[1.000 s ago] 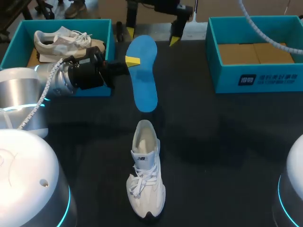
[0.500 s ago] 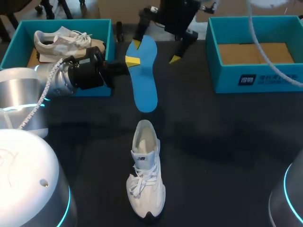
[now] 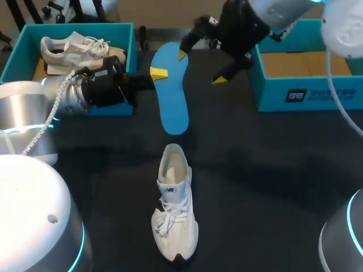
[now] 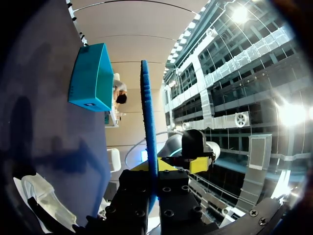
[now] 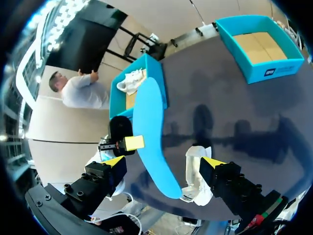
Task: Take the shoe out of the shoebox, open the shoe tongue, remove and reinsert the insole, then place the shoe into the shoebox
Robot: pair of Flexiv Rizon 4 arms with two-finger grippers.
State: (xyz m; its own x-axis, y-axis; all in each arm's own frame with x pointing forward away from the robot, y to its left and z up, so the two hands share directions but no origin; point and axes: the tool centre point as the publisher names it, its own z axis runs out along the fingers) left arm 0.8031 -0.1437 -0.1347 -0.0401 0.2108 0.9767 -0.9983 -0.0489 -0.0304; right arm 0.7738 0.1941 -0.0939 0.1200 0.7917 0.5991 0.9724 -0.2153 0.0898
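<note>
My left gripper [image 3: 159, 72] is shut on a blue insole [image 3: 173, 88], holding it by its left edge above the table. In the left wrist view the insole [image 4: 148, 132] stands edge-on between the fingers of that gripper [image 4: 152, 169]. My right gripper [image 3: 201, 67] is open beside the insole's far end, with one yellow tip at the insole's right edge. In the right wrist view the insole [image 5: 151, 137] lies ahead, between the wide-apart fingers of the right gripper [image 5: 164, 161] and untouched by them. A white shoe [image 3: 174, 204] rests on the table, toe toward me.
A teal shoebox [image 3: 129, 42] at the far left holds a second white shoe [image 3: 74, 48]. Another teal shoebox [image 3: 306, 93] at the far right shows only its cardboard floor. My left arm stretches along the left box's front.
My right arm has swung from the far edge toward the right and nearer, and its open gripper has tilted beside the insole. Left gripper, insole and shoe have stayed put.
</note>
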